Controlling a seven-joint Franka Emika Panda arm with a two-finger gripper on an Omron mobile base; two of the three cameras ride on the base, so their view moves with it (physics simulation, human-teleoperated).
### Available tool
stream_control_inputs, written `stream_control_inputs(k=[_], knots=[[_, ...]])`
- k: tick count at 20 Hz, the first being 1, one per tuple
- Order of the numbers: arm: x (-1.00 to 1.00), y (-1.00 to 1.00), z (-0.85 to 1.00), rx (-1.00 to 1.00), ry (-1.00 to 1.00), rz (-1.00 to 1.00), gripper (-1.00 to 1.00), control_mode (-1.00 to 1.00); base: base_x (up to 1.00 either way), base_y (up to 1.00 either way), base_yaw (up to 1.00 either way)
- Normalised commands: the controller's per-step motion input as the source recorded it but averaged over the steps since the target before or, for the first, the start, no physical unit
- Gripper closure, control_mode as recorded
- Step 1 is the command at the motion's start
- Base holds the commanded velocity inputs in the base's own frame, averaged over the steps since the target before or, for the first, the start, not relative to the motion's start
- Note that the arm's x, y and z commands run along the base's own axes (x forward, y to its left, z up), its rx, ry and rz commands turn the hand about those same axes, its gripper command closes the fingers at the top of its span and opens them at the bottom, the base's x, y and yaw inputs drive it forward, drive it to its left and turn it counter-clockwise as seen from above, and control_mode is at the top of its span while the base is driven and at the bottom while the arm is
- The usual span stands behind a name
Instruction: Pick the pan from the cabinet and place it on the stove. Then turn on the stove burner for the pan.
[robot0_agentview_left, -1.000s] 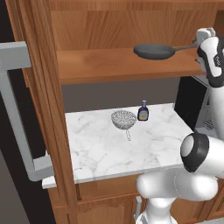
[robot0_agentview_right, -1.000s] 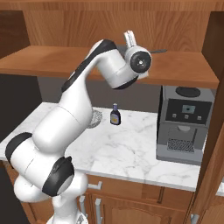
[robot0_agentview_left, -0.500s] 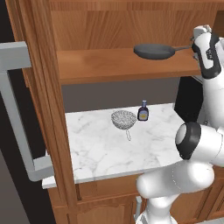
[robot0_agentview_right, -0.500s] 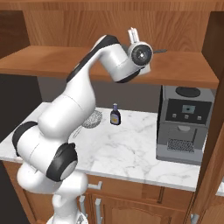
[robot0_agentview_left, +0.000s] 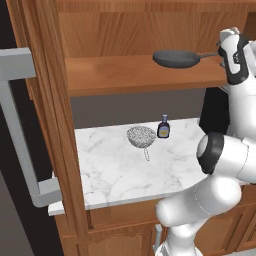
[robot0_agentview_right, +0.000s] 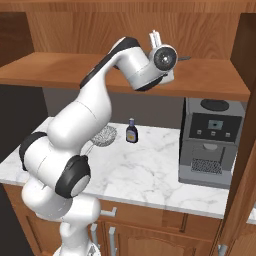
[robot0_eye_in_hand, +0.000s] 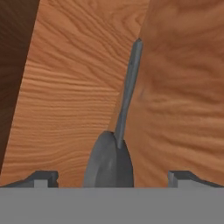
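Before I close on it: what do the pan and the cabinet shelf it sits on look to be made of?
Pan: seemingly dark grey metal, matte, with no gloss or highlights; the rendering leaves a coating open. Cabinet shelf: reddish-brown wood with a smooth, faintly satin finish, its grain lines plainly visible in the hand view.

Arm stretched way up, upper right of left base view; gripper (robot0_eye_in_hand: 112, 177) jaws spread wide, nothing clamped.

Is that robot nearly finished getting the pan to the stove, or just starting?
Just starting. Done: the cabinet stands open. In hand: the open gripper reaches toward the pan, which lies ungrasped on its shelf. Left: gripping it, carrying it to the stove, turning on the burner.
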Motion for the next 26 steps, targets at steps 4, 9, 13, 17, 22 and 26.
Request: stream_control_inputs(k=[4,9,13,17,22,26], knots=[[0.33,-0.1,-0.53,0.0,0.0,0.0,-1.0,-1.0,0.0,0.0,0.0],[0.39,-0.04,-0.56,0.0,0.0,0.0,-1.0,-1.0,0.0,0.0,0.0],[0.4,-0.05,-0.5,0.0,-0.01,0.0,-1.0,-1.0,0.0,0.0,0.0],[0.39,-0.01,-0.49,0.0,-0.02,0.0,-1.0,-1.0,0.0,0.0,0.0],[0.39,0.0,-0.47,0.0,-0.05,0.0,-1.0,-1.0,0.0,0.0,0.0],[0.36,0.0,-0.42,0.0,-0.08,0.0,-1.0,-1.0,0.0,0.0,0.0]])
